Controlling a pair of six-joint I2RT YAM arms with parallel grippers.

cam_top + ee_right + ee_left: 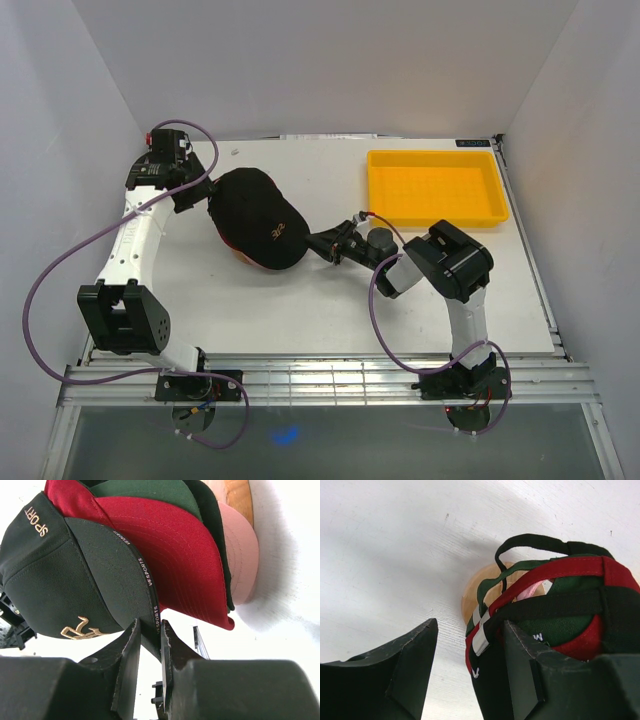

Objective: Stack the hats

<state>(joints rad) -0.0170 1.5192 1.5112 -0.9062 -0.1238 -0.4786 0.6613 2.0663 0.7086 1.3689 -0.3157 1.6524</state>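
Several caps are stacked on a round wooden stand (474, 589). On top is a black cap with a gold emblem (258, 222), whose crown shows in the right wrist view (60, 580). Under it are a red brim (175, 545), a dark green cap (150, 490) and a pink brim (241, 555). My right gripper (318, 243) is shut on the black cap's brim (150, 630). My left gripper (203, 200) is open at the back of the stack (470, 670). Its right finger (520, 665) rests against the rear straps (560, 570).
A shallow yellow tray (435, 185) sits at the back right of the white table (330, 310). White walls close in the table on the left, back and right. The right arm's cable loops over the table's near right.
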